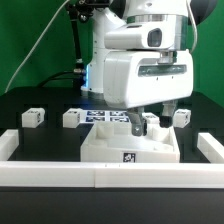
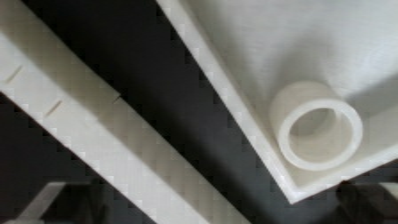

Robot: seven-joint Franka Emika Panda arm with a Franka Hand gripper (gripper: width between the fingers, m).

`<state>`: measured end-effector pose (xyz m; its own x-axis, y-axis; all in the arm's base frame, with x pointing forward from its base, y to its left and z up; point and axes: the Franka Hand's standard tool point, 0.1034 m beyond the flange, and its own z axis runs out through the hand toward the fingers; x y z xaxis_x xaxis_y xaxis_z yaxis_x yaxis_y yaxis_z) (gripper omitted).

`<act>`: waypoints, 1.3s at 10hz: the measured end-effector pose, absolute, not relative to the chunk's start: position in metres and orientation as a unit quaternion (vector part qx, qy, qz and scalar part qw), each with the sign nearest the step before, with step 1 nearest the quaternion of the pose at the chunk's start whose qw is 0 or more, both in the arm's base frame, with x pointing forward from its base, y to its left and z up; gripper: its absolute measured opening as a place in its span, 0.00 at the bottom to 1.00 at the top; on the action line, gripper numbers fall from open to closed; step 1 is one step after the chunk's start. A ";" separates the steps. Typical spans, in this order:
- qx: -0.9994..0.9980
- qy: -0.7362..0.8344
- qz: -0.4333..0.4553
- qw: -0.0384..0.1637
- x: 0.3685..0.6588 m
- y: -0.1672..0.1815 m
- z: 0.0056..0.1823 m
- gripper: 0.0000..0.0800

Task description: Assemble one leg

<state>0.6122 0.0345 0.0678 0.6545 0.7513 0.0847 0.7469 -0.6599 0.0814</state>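
In the exterior view three small white legs stand in a row behind the slab: one (image 1: 33,116) at the exterior view's left, one (image 1: 72,118) beside it, and one (image 1: 181,117) at the right. A fourth leg (image 1: 151,121) shows between the fingers. My gripper (image 1: 152,123) hangs near the front right corner of the large flat white slab (image 1: 120,148), open and holding nothing. In the wrist view the gripper (image 2: 205,208) has its fingertips (image 2: 43,205) far apart. Below it lie the slab's corner (image 2: 267,70) with a round hole (image 2: 322,133) and dark table; no leg shows there.
The marker board (image 1: 100,116) lies behind the slab. A low white rail (image 1: 100,176) runs along the front, with side pieces at the left (image 1: 10,146) and right (image 1: 206,148). A rail also crosses the wrist view (image 2: 89,120) beside the slab.
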 end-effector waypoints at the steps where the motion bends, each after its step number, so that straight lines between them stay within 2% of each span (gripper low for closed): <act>1: 0.909 0.412 0.057 0.020 0.612 0.035 0.068 0.81; 6: 0.903 0.424 0.057 0.024 0.612 0.035 0.068 0.81; 7: 0.887 0.457 0.061 0.037 0.606 0.036 0.069 0.81; 10: 0.858 0.509 0.050 0.051 0.576 0.052 0.076 0.81; 12: 0.846 0.531 -0.016 0.047 0.557 0.046 0.066 0.81; 13: 0.846 0.531 -0.013 0.048 0.560 0.047 0.066 0.81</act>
